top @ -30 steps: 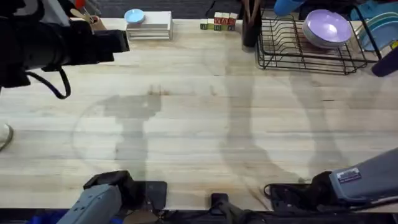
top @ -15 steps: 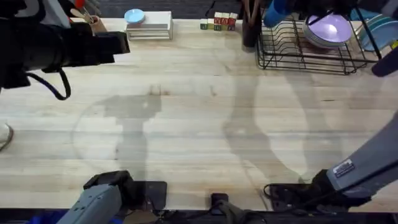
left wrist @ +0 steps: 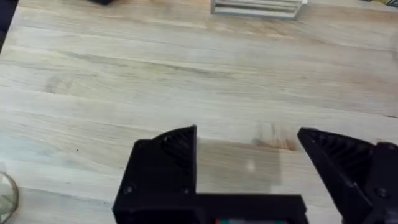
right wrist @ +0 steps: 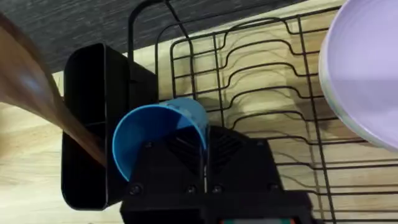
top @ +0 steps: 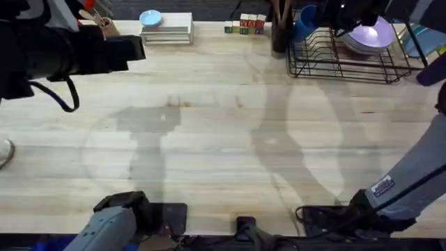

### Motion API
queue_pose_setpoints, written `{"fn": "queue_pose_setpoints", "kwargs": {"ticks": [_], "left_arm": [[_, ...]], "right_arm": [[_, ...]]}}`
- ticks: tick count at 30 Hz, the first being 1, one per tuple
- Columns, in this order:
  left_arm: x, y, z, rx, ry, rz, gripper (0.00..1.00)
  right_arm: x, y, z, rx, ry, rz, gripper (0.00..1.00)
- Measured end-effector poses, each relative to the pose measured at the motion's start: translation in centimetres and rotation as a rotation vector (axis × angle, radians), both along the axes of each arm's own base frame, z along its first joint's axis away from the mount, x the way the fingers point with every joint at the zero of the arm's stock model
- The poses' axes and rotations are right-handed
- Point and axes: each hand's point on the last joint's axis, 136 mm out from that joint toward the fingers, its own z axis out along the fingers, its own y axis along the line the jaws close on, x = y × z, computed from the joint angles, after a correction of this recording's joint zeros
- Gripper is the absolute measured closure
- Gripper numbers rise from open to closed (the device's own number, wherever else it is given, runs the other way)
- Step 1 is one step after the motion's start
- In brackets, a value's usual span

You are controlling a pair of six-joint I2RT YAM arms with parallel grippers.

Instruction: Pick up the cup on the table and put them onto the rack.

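The blue cup (top: 304,21) hangs tilted over the left end of the black wire rack (top: 334,64), close beside the dark utensil holder (top: 281,33). My right gripper (top: 319,17) is shut on it. In the right wrist view the cup (right wrist: 155,134) has its mouth open toward the camera, and its wall is pinched in my right gripper (right wrist: 203,152) above the rack's wires (right wrist: 261,62). My left gripper (left wrist: 249,155) stands open over bare table (left wrist: 186,81), high at the far left (top: 134,46) in the overhead view.
A purple bowl (top: 371,33) rests in the rack, with blue plates (top: 418,31) at its right end. A wooden utensil (right wrist: 37,99) leans from the holder (right wrist: 93,124). A white stand (top: 167,29), small blocks (top: 244,25) and a clear glass (top: 4,150) line the table's edges.
My right arm has carried the cup left and lower, from the top edge of the overhead view to the rack's left end beside the holder. The left arm has not moved.
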Motion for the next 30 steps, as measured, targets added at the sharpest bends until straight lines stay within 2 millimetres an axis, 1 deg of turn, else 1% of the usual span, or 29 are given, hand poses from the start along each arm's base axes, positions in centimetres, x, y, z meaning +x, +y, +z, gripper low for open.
{"fn": "queue_pose_setpoints", "kwargs": {"ticks": [10, 18, 23, 30], "left_arm": [[0.0, 0.0, 0.0, 0.0, 0.0, 0.0, 0.008], [0.0, 0.0, 0.0, 0.0, 0.0, 0.0, 0.008], [0.0, 0.0, 0.0, 0.0, 0.0, 0.0, 0.008], [0.0, 0.0, 0.0, 0.0, 0.0, 0.0, 0.008]], "right_arm": [[-0.1, 0.0, -0.1, 0.004, 0.007, -0.003, 0.971], [-1.9, 0.1, -1.8, 0.012, 0.109, -0.008, 0.972], [-2.6, -0.2, -2.1, 0.015, 0.144, -0.013, 0.971], [-2.6, -0.2, -2.0, 0.015, 0.147, -0.013, 0.971]]}}
